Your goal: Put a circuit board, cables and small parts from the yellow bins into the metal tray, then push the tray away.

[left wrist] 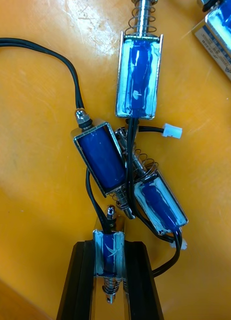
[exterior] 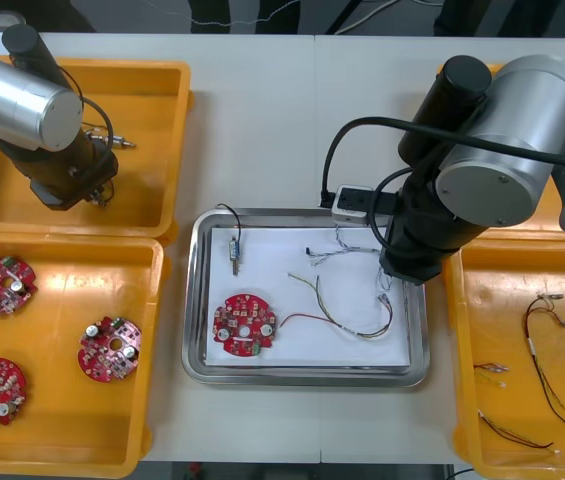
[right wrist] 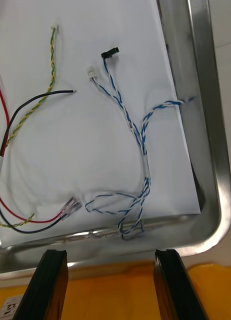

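1. Front view: left arm (exterior: 57,165) covers the left gripper (left wrist: 110,247) and the floor of the far-left yellow bin (exterior: 152,120) beneath it.
2. Right arm (exterior: 462,180) hides the right gripper (right wrist: 110,255), the far right corner of the metal tray (exterior: 202,300), one end of the blue and white cable (exterior: 337,250), and most of the far-right yellow bin (exterior: 559,215).
3. Near-right yellow bin (exterior: 522,350): cut by the frame edge.
4. Small metal part in the tray (exterior: 234,250): too small to tell its kind.
5. Left wrist view: the lower end of the gripped small metal part (left wrist: 109,245) is sunk between the fingers. The second small metal part (left wrist: 223,27) and the black cable (left wrist: 35,47) are cut by the frame edge.
6. Right wrist view: red and black cable (right wrist: 5,142) runs out of frame.
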You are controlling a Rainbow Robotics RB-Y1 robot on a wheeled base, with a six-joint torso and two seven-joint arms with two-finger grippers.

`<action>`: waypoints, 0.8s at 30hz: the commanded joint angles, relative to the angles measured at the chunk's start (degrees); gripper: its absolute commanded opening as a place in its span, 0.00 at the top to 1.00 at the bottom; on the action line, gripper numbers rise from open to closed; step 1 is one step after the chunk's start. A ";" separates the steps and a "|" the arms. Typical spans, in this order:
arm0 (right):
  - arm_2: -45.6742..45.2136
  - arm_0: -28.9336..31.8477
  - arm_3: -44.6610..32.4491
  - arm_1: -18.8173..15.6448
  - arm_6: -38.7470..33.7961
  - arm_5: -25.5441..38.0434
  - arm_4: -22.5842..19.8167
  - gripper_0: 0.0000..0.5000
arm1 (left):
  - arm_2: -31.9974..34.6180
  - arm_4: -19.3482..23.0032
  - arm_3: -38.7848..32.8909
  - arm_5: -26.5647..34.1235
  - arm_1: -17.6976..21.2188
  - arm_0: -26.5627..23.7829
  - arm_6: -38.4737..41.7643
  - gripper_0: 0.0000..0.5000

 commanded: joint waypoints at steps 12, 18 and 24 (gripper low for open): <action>-13.64 -1.93 -12.78 1.14 -11.89 11.46 0.10 0.00 | 6.54 -2.32 -6.79 8.35 -0.66 0.55 3.04 1.00; -19.44 -1.84 -12.69 -0.80 -12.24 11.46 -1.31 0.00 | 8.29 -4.60 -10.04 11.25 -0.57 0.55 2.95 1.00; -25.24 1.59 -12.69 -4.58 -13.21 11.46 -2.27 0.00 | 9.17 -6.36 -13.74 14.42 -0.49 0.55 2.77 1.00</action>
